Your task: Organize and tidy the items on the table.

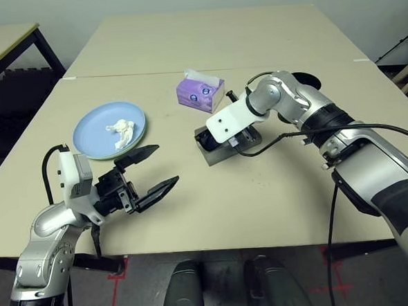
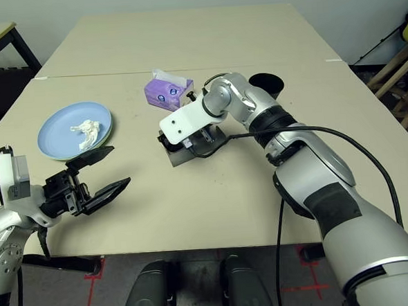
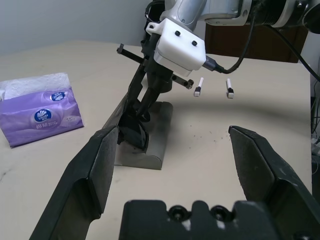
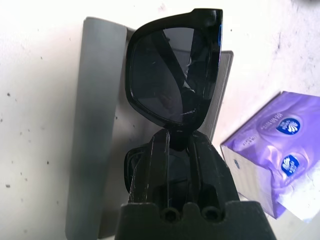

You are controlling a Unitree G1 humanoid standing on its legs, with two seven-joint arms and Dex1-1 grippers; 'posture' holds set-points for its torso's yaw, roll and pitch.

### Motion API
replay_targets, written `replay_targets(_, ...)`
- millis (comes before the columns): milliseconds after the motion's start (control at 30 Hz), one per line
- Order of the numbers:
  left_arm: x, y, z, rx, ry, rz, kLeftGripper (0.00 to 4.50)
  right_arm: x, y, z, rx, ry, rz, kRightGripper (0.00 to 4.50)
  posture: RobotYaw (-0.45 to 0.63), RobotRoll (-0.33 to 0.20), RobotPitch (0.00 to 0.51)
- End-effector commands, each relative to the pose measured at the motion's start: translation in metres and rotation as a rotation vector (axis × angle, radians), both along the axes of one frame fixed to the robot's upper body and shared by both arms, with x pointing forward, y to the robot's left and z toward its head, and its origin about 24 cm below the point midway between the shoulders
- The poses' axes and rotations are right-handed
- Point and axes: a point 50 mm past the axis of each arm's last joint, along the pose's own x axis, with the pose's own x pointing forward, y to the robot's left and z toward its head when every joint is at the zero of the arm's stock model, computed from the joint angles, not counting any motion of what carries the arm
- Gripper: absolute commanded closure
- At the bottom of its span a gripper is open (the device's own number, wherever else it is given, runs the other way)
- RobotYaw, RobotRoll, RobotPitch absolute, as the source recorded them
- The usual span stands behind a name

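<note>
The two head views look forward and down from above the near edge of the table (image 1: pixel 277 211), taking in the whole top out to the seam at twelve o'clock; they share the same scene, the right eye view set slightly to the side. The left wrist view sits low behind the left gripper (image 3: pixel 200 165), facing level across the tabletop toward the glasses case (image 3: pixel 150 145), with the tissue box (image 3: pixel 40 117) at ten o'clock. The right wrist view hangs very close over the same case, looking steeply down along the right gripper (image 4: pixel 177 145) at the sunglasses (image 4: pixel 172 75), the tissue box at four o'clock
</note>
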Motion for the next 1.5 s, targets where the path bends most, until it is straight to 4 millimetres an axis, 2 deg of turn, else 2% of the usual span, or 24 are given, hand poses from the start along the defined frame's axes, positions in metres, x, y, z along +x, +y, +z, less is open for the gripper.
replay_targets(33, -0.003, 0.000, 0.001, 0.007, -0.005, 0.000, 0.00, -0.002, -0.002, -0.010, -0.008, 0.013, -0.006, 4.06, 0.22, 0.000, 0.095)
replay_targets(633, -0.001, 0.001, -0.001, 0.018, 0.005, -0.004, 0.00, -0.004, -0.013, -0.019, -0.014, 0.056, -0.051, 4.06, 0.21, 0.000, 0.106)
replay_targets(767, 0.000, 0.001, -0.001, 0.017, 0.003, 0.001, 0.00, -0.003, -0.010, -0.016, 0.007, 0.048, -0.069, 2.69, 0.21, 0.000, 0.109)
replay_targets(1000, 0.002, 0.003, -0.002, 0.018, 0.000, 0.007, 0.00, -0.003, -0.017, 0.004, 0.064, 0.044, -0.103, 0.10, 0.20, 0.000, 0.095)
replay_targets(1133, 0.004, 0.003, -0.002, 0.017, -0.004, 0.011, 0.00, -0.003, -0.022, 0.014, 0.103, 0.048, -0.133, 0.04, 0.19, 0.000, 0.082)
replay_targets(1267, 0.007, 0.005, -0.001, 0.014, -0.012, 0.019, 0.00, -0.003, -0.036, 0.024, 0.176, 0.066, -0.202, 0.04, 0.18, 0.000, 0.075)
replay_targets(1500, 0.014, 0.009, 0.002, 0.010, -0.022, 0.026, 0.00, -0.015, -0.059, 0.021, 0.378, 0.183, -0.331, 0.04, 0.16, 0.000, 0.071)
